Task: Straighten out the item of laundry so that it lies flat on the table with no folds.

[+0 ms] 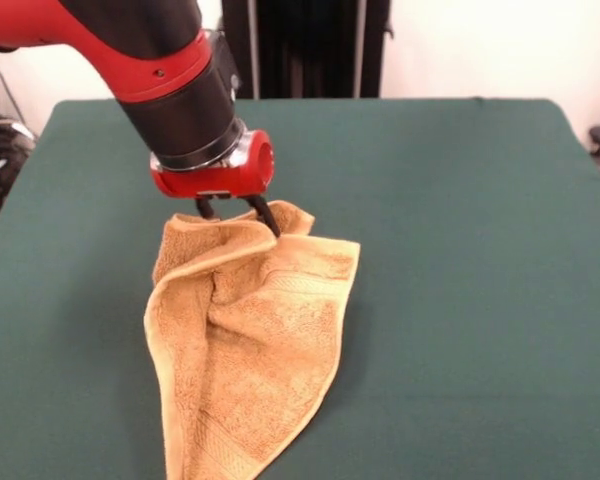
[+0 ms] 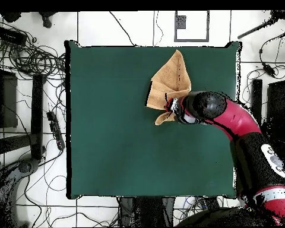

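Observation:
The orange-tan towel (image 1: 250, 340) lies crumpled on the green table (image 1: 460, 250), left of the middle and reaching the near edge. It is folded over itself, with creases running up to its far end. My gripper (image 1: 235, 218) points down on that far end and is open at the bunched towel edge, with one corner sticking out to the right of the fingers. In the overhead view the towel (image 2: 171, 80) lies near the table's top right, and the gripper (image 2: 171, 107) sits over its lower end. No white tag shows.
The table (image 2: 109, 119) stretches wide to the left in the overhead view. Cables and stands (image 2: 32, 59) lie on the floor round it. A dark stand (image 1: 300, 50) rises behind the table's far edge.

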`<state>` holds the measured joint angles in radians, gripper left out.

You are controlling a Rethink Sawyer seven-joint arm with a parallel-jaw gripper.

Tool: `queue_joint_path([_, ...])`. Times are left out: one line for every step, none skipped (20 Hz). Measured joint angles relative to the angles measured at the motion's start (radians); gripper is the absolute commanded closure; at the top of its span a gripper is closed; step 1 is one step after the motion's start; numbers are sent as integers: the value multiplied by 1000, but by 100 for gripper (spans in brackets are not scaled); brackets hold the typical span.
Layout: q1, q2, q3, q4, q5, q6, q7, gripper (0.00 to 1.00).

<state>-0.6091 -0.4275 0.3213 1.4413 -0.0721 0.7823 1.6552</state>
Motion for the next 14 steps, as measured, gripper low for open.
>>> queue_joint_path([0, 0, 3, 2, 0, 0, 0, 0])
queue_joint_path([0, 0, 3, 2, 0, 0, 0, 0])
queue_joint_path([0, 0, 6, 3, 0, 0, 0, 0])
queue_joint_path([0, 0, 7, 3, -1, 1, 0, 0])
queue_joint_path([0, 0, 7, 3, -1, 3, 0, 0])
queue_joint_path([0, 0, 7, 3, -1, 5, 0, 0])
queue_joint_path([2, -1, 7, 3, -2, 18, 0, 0])
queue_joint_path([3, -2, 6, 3, -2, 29, 0, 0])
queue_joint_path([6, -3, 5, 3, -6, 45, 0, 0])
queue_joint_path([9, -5, 4, 3, -11, 62, 0, 0])
queue_joint_path([12, -6, 3, 3, -15, 78, 0, 0])
queue_joint_path([16, -9, 1, 3, -22, 105, 0, 0])
queue_joint_path([18, -11, 1, 3, -25, 119, 0, 0])
queue_joint_path([19, -13, 1, 3, -29, 134, 0, 0])
